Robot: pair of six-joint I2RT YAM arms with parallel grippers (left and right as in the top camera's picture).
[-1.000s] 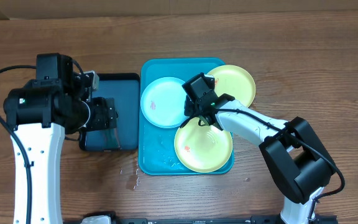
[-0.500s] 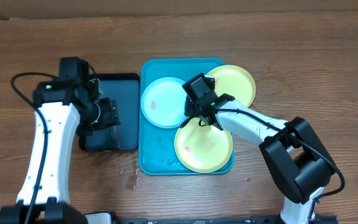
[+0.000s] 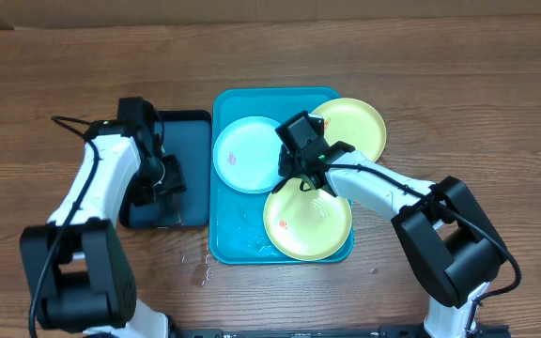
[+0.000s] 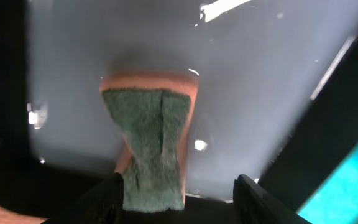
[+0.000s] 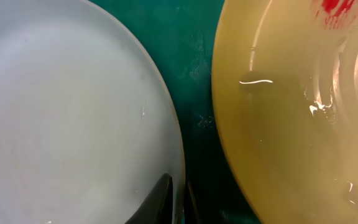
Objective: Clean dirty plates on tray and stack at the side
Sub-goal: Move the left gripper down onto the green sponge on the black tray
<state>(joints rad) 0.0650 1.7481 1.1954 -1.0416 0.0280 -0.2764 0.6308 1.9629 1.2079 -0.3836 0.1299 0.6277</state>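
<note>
**Sponge (image 4: 149,146) ahead of open left gripper (image 4: 182,199); right gripper (image 5: 176,200) on blue plate (image 3: 242,155)**

Cleaning looks not yet begun: all three plates show red smears, and none is stacked at the side. They lie on the turquoise tray (image 3: 222,239), the blue plate at its left. One yellow plate (image 3: 355,127) hangs over the tray's far right corner. The other (image 3: 313,225) is at the near right.

The next move, as I judge it, turns on the sponge. It lies flat in the navy tray (image 3: 184,122), green pad up, directly in front of the left jaws, which stand wide apart and hold nothing. Its long axis runs away from the gripper, so the fingers would close across its narrow width. It sits off-centre, its near end just beside one finger and well clear of the other. The left arm is the nearer one; the right is over the turquoise tray.

The right fingers stand close together astride the blue plate's rim, one inside and one outside, and appear clamped on it.

From overhead the left gripper hides part of the sponge. In the right wrist view the fingertips show only just above the lower edge, so actual contact with the rim is hard to confirm.
</note>
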